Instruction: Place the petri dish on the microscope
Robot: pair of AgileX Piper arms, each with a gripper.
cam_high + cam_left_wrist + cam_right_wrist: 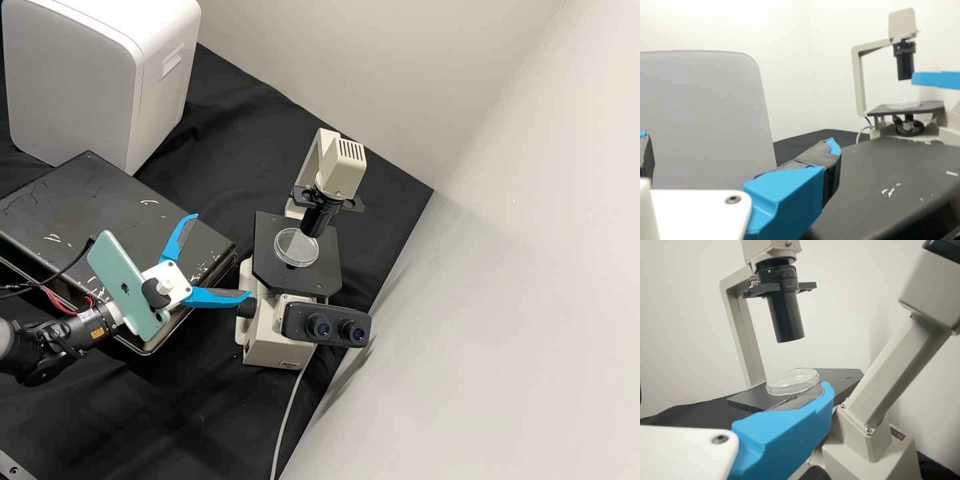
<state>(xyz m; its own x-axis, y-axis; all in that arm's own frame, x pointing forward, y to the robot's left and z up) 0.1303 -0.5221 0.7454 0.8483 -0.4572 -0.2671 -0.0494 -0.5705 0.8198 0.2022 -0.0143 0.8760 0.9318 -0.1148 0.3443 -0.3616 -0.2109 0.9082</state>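
High camera overlooks the bench; both wrist cameras face the microscope, right one nearer.

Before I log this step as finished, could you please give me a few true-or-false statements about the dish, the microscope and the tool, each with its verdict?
1. The petri dish lies on the black stage of the microscope. True.
2. The right tool is shut on the dish. False: it is open and empty, beside the microscope.
3. The dish sits under the dark lens tube. True.
4. The microscope stands on the dark tray. False: it stands on the black bench, beside the tray.
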